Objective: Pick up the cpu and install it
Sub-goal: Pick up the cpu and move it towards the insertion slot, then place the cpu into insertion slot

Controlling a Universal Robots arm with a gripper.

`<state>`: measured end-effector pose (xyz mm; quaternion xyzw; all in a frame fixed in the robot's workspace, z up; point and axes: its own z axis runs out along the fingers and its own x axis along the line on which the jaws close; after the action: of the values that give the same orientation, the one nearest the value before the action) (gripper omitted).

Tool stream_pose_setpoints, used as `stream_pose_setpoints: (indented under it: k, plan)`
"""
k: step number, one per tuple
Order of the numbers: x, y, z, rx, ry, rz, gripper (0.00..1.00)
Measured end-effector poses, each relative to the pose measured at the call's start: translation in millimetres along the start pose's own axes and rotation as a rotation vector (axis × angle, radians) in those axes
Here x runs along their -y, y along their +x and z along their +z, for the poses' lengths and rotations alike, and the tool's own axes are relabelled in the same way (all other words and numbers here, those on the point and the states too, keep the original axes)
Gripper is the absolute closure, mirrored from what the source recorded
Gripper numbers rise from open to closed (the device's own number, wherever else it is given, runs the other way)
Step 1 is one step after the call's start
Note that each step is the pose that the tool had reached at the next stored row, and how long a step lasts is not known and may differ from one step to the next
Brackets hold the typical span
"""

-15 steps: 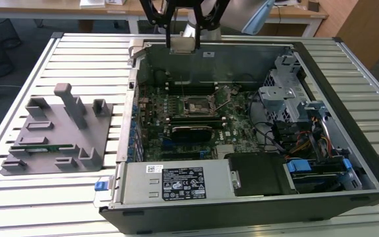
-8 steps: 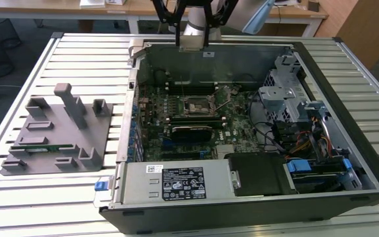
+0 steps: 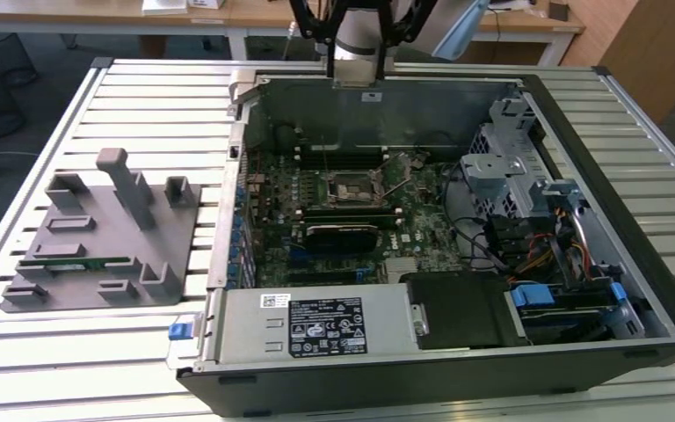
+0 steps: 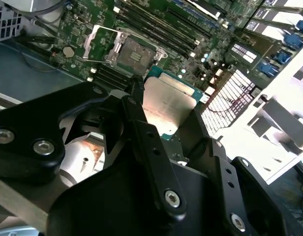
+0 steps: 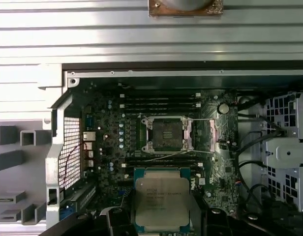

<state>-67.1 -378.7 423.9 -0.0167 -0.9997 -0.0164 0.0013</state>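
the pincer (image 5: 162,219) is clenched on the cpu (image 5: 161,195), gripping it by two opposite edges. the cpu hangs over the motherboard (image 5: 108,129), near the open socket (image 5: 166,132).

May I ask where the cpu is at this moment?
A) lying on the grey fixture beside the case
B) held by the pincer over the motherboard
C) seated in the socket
B: in the first wrist view the pincer grips the cpu by its sides, clear of the socket, which is open and empty.
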Motion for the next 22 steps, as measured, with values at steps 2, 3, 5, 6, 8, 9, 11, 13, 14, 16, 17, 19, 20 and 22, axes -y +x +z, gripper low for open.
stream_pose_setpoints:
  k: [2,3,5,6,8,9,11,13,14,16,17,19,20,22]
  plan:
    - [-1.4,-4.8,0.1,-0.0001,0.0006,0.000,0.47]
    - [-2.0,-7.1,0.2,-0.0001,0.0007,0.000,0.47]
    - [-2.8,-11.8,0.4,0.0000,0.0006,0.000,0.47]
    - [-2.9,-13.3,0.5,-0.0001,0.0008,0.000,0.47]
    - [-3.5,-17.1,0.7,-0.0001,0.0006,0.000,0.47]
    - [-4.1,-19.5,0.8,-0.0001,0.0006,0.000,0.47]
    - [-5.4,-24.1,1.1,-0.0001,0.0006,0.000,0.47]
    - [-6.8,-28.0,1.3,-0.0001,0.0006,0.000,0.47]
    - [-7.5,-30.0,1.4,-0.0001,0.0007,0.000,0.47]
    - [-8.4,-33.1,1.6,-0.0002,0.0007,0.000,0.47]
    - [-8.5,-33.8,1.6,-0.0001,0.0011,0.000,0.47]
    - [-8.5,-34.2,1.6,0.0000,0.0019,0.000,0.47]
    - [-8.5,-34.6,1.6,-0.0001,0.0024,0.000,0.47]
    - [-8.6,-35.5,1.6,0.0000,0.0029,0.002,0.47]
